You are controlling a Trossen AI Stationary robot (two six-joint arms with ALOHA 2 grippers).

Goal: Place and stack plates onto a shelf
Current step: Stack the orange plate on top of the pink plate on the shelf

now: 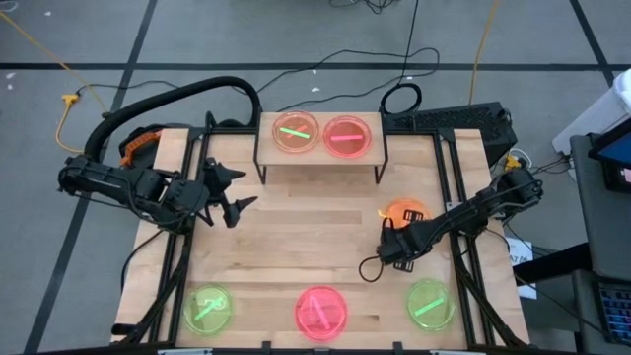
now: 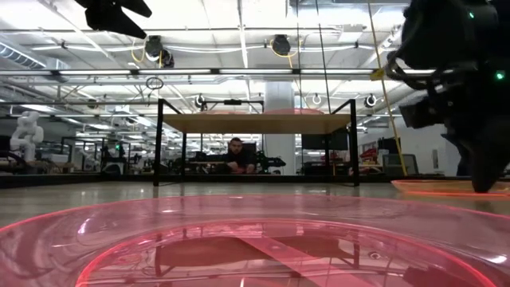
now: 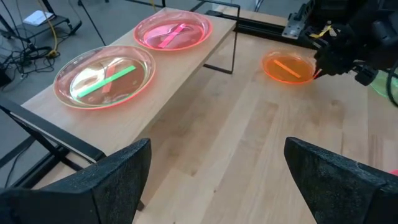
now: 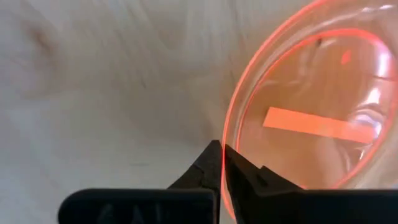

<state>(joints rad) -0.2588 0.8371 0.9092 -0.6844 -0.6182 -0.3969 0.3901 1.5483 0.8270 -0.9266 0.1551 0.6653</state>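
Observation:
An orange plate (image 1: 406, 211) lies flat on the table at the right, and my right gripper (image 1: 388, 231) is shut on its near-left rim. The shelf (image 1: 320, 156) stands at the far middle on thin black legs. It carries an orange plate with a green streak (image 1: 296, 133) and a pink plate (image 1: 347, 136) side by side. My left gripper (image 1: 237, 192) hangs open above the table's left side with nothing between its fingers (image 3: 118, 180). My right gripper pinches the orange plate's rim (image 4: 227, 140) between its two fingers, one finger (image 4: 249, 177) inside the rim and the other outside. The fingers point down from above. The plate's bottom (image 2: 450, 190) still rests on the table.
Along the near edge lie a green plate (image 1: 209, 309), a pink plate (image 1: 321, 312) and another green plate (image 1: 430, 303). Bare wood lies between them and the shelf. Black frame rails (image 1: 449, 158) run along the table's sides. A person sits in the room behind the shelf (image 2: 236, 155).

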